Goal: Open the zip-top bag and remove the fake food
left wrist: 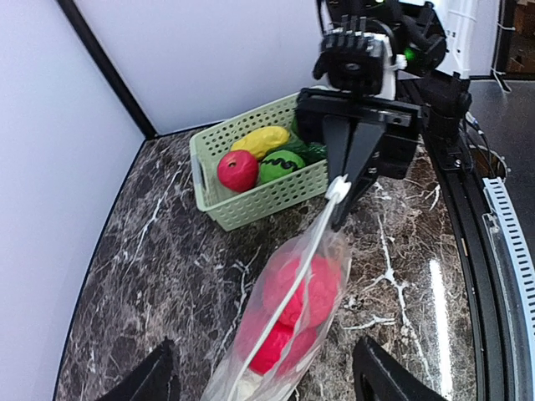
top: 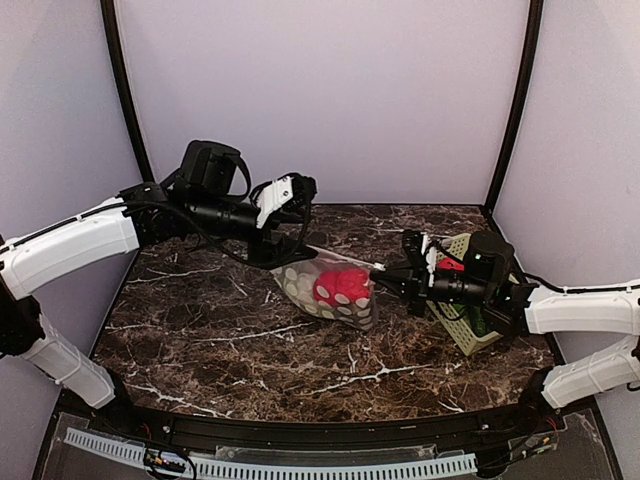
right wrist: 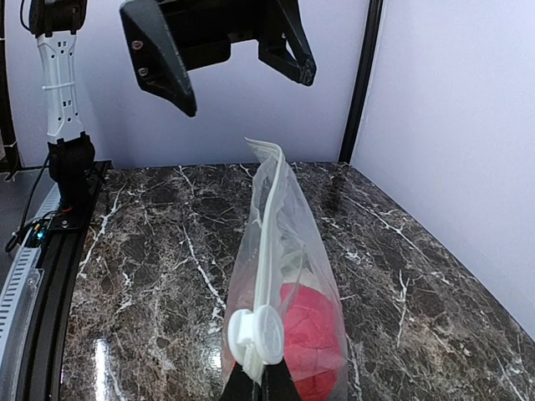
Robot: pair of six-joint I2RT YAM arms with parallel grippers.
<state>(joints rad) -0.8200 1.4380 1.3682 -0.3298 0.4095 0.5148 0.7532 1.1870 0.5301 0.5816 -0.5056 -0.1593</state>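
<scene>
The clear dotted zip-top bag [top: 322, 285] hangs stretched above the marble table, zip edge up. Two red round fruits [left wrist: 292, 305] fill it, also visible in the right wrist view [right wrist: 313, 334]. Something white [right wrist: 294, 263] lies behind them. No dark purplish piece shows. My right gripper [top: 381, 275] is shut on the bag's white zip slider [right wrist: 261, 332] at the bag's right end, as the left wrist view [left wrist: 343, 194] also shows. My left gripper [top: 290, 225] is wide open, with a finger on each side of the bag's left end [left wrist: 269, 376], not touching it.
A light-green lattice basket [left wrist: 251, 196] stands on the right of the table, under my right arm [top: 463, 338]. It holds a red fruit [left wrist: 237, 170], a yellow piece [left wrist: 263, 139] and green pieces [left wrist: 281, 166]. Walls close in the back and sides.
</scene>
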